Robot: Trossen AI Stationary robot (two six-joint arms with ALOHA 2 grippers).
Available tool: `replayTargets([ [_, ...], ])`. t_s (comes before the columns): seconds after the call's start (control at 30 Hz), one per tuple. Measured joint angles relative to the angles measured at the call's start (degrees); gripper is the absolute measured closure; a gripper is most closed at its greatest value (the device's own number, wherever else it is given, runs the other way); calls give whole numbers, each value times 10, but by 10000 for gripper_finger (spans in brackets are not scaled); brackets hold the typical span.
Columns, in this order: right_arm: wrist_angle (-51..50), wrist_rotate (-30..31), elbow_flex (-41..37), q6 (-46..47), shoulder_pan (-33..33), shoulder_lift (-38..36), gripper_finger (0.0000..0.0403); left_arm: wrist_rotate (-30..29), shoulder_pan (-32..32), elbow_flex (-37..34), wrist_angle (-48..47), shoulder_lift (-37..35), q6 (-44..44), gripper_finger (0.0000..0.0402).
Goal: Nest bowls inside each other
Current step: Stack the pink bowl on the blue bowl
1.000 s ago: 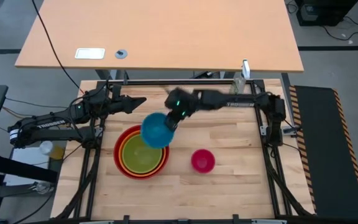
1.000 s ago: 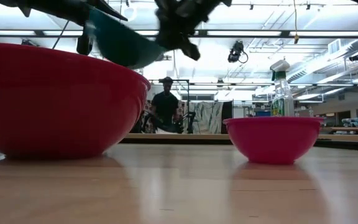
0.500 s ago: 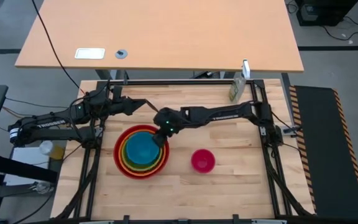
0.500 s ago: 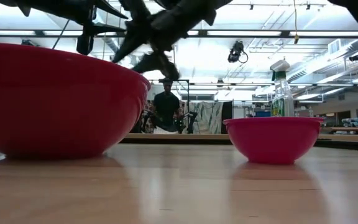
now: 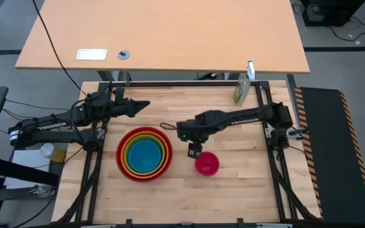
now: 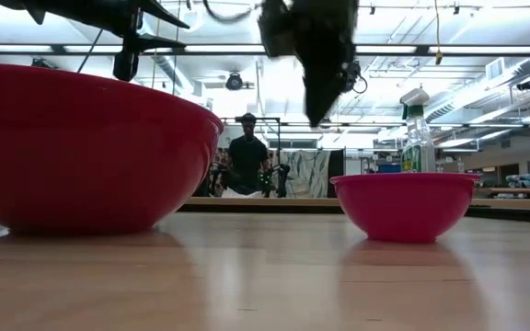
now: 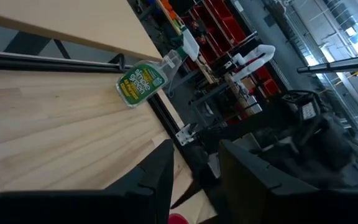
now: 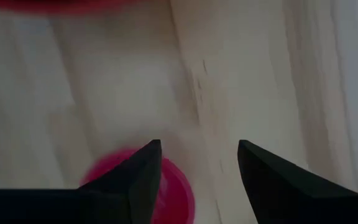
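A stack of nested bowls stands left of the table's middle. Its outermost is a big red bowl (image 5: 120, 156) (image 6: 81, 147); its innermost is a blue bowl (image 5: 144, 154), resting in a green one. A small pink bowl (image 5: 208, 164) (image 6: 403, 204) (image 8: 169, 186) stands alone on its base to the right. My right gripper (image 5: 194, 152) (image 8: 199, 146) hangs open and points down, just left of and above the pink bowl's left rim, holding nothing. My left gripper (image 5: 146, 103) (image 7: 197, 158) waits open above the far left of the table.
A green-labelled spray bottle (image 5: 240, 92) (image 7: 140, 84) stands at the table's far right corner. Bare wood (image 5: 233, 190) lies near and to the right of the bowls. A person stands far off in the room in the low view.
My right gripper has let go of the blue bowl, which was held tilted above the stack and now sits level inside it. The gripper has then gone toward the table's right and near edge, to the pink bowl, and has tipped to point down.
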Motion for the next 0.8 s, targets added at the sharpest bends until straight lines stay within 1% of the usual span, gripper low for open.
replayTargets([
  [0.1,7,-9,-49,-12,16,1,186,0,0,0,-1,0,2,271],
  [0.2,13,7,-100,-24,26,1,186,0,0,0,-2,0,4,271],
  [0.27,20,7,-127,-33,29,1,186,0,0,0,-2,0,4,271],
  [0.37,42,-7,-164,-46,35,1,186,0,0,0,-2,0,5,271],
  [0.5,65,-3,-203,-53,43,1,195,0,2,0,-2,0,5,271],
  [0.57,75,-3,-219,-53,43,1,215,0,2,0,-2,0,5,271],
  [0.63,82,-6,-225,-53,42,1,247,0,2,0,-2,0,5,271],
  [0.73,81,-7,-227,-56,41,1,313,0,2,0,-2,0,6,271],
  [0.8,64,-27,-213,-58,36,0,361,0,2,0,-2,0,6,271],
])
